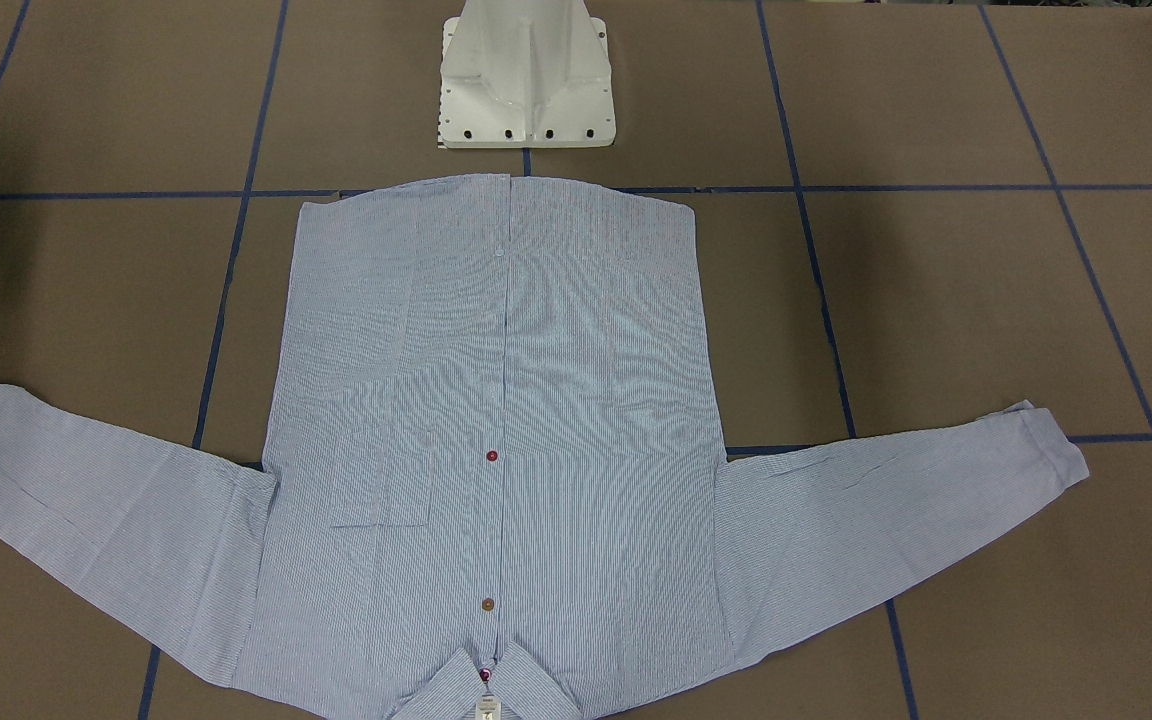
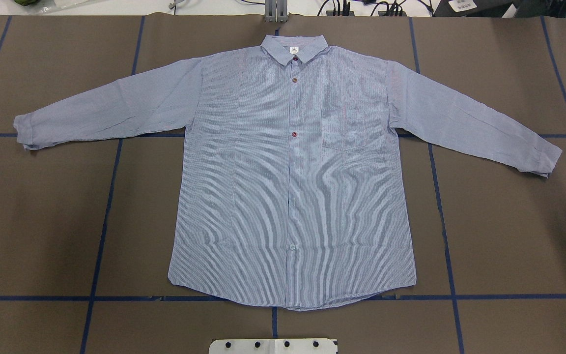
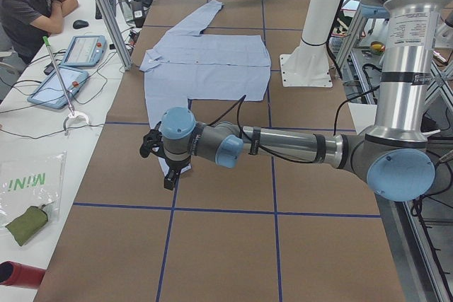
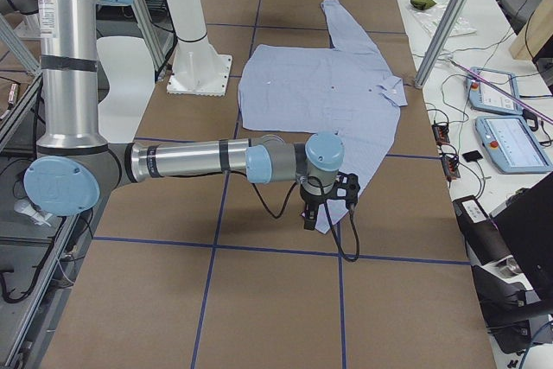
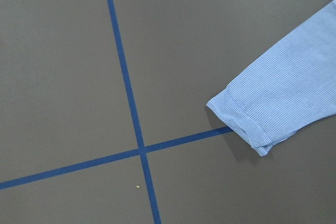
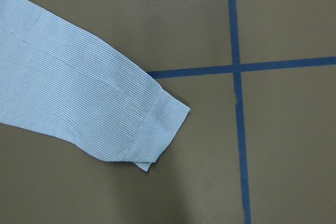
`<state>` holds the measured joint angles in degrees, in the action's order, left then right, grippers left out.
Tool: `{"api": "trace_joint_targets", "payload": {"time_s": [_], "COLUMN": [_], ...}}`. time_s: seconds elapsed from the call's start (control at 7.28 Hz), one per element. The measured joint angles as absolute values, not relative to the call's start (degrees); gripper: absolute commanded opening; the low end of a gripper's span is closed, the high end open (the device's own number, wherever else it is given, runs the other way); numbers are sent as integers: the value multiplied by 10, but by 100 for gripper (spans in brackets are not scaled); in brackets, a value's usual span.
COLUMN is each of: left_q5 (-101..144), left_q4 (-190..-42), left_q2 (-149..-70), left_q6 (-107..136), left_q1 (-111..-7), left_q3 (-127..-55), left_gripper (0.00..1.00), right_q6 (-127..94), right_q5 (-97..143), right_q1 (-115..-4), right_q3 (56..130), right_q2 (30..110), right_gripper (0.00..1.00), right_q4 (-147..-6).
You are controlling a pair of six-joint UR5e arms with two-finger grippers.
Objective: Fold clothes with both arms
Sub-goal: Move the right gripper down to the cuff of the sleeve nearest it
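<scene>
The clothes are one light blue striped shirt (image 2: 288,172) that lies flat and face up on the brown table, buttoned, both sleeves spread out, collar (image 2: 295,48) on the far side from the robot's base. Seen from the table's left end, my left gripper (image 3: 168,173) hangs over the near sleeve's cuff (image 5: 244,124). From the right end, my right gripper (image 4: 313,213) hangs over the other cuff (image 6: 157,124). Neither wrist view shows fingers, but both grippers are open. Both arms are outside the overhead and front views.
The white pedestal base (image 1: 526,80) stands just behind the shirt's hem. Blue tape lines (image 2: 101,221) cross the table. A person (image 3: 28,5) sits at a side bench with tablets (image 3: 83,49) and cables. An aluminium post (image 3: 106,12) rises near the collar.
</scene>
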<state>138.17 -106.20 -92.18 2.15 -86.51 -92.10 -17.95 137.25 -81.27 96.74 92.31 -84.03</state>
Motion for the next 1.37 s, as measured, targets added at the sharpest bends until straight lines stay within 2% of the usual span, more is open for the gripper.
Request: {"api": "trace_joint_targets", "payload": {"time_s": [0.41,0.82,1.37], "left_q5": [1400,1400,1400], "left_q4": [-1078,-1088,-1091], "left_q2": [-934,-935,-933], "left_q6": [24,21,21], "left_q1": [-864,-863,-861], "left_q3": [-919,-916,-916], "left_gripper": [100,100,100], "right_q6": [-251,-392,-423], "right_q5": [1356,1305,1276], "right_q1": [-762,-675,-646], "right_q3": [925,874,809], "right_q2": [974,976,931], "right_gripper": [100,98,92], "right_q4": [-633,-482,-425]}}
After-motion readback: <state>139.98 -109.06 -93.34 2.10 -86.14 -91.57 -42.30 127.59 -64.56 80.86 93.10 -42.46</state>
